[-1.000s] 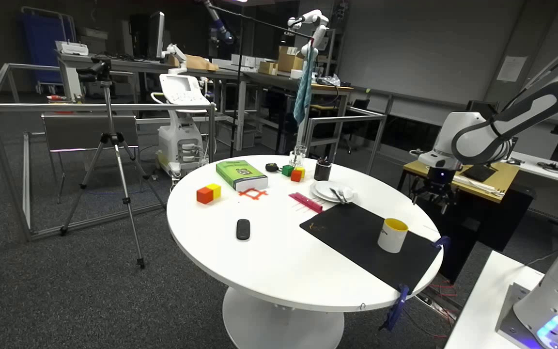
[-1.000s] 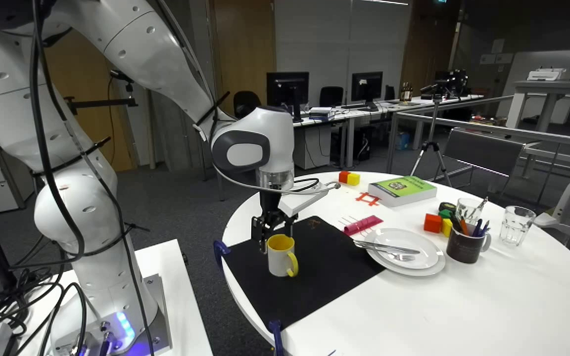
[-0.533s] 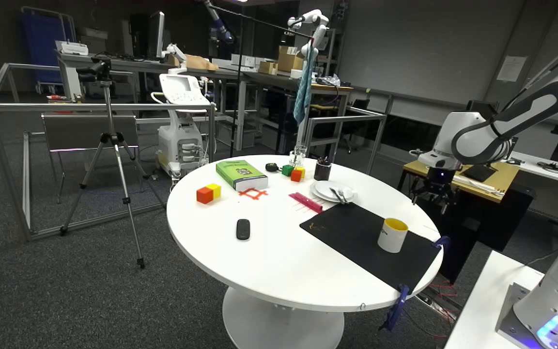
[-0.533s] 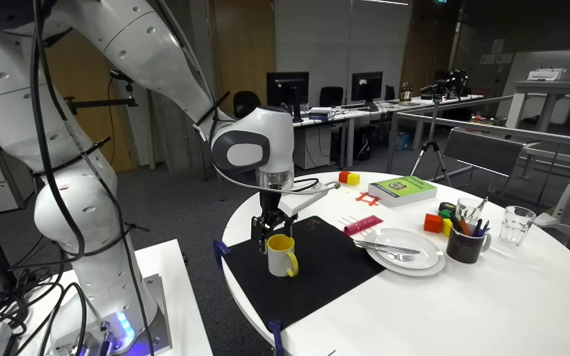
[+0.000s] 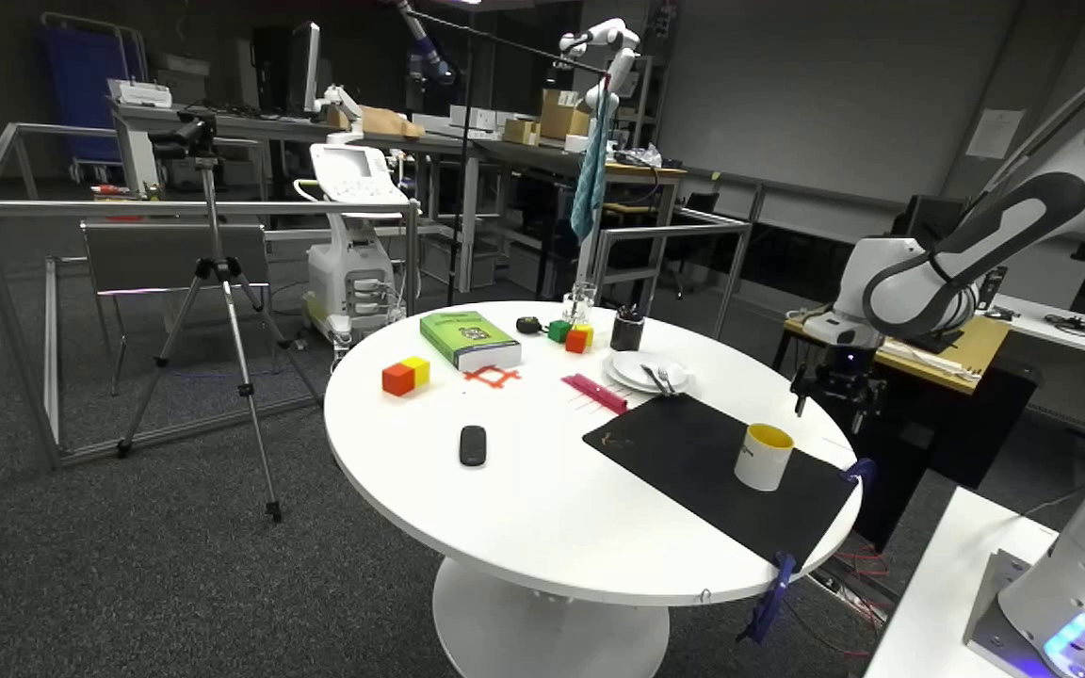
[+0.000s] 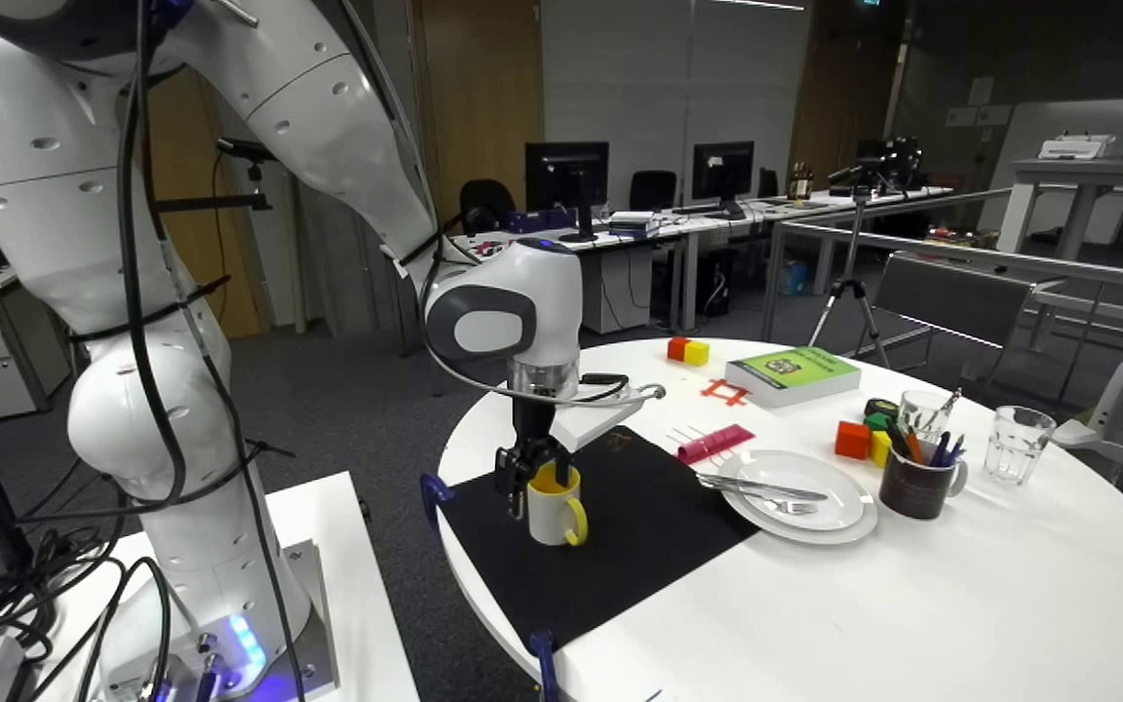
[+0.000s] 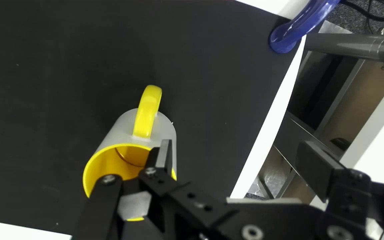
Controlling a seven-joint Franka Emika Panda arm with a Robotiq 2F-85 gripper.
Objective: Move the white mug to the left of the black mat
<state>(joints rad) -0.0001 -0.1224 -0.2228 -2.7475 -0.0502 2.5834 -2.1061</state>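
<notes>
While the yellow-handled white mug (image 6: 550, 516) stands upright on the black mat (image 6: 654, 507), the Robotiq gripper (image 5: 828, 417), jaws spread wide, holds nothing; only positioning nearby appears done; grasp and leftward placement remain.

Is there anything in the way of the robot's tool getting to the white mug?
Nothing visible stands between the tool and the white mug, which is upright on the black mat. In the wrist view, one finger covers part of the mug's yellow mouth. A blue clamp sits at the mat's corner, off to the side.
</notes>
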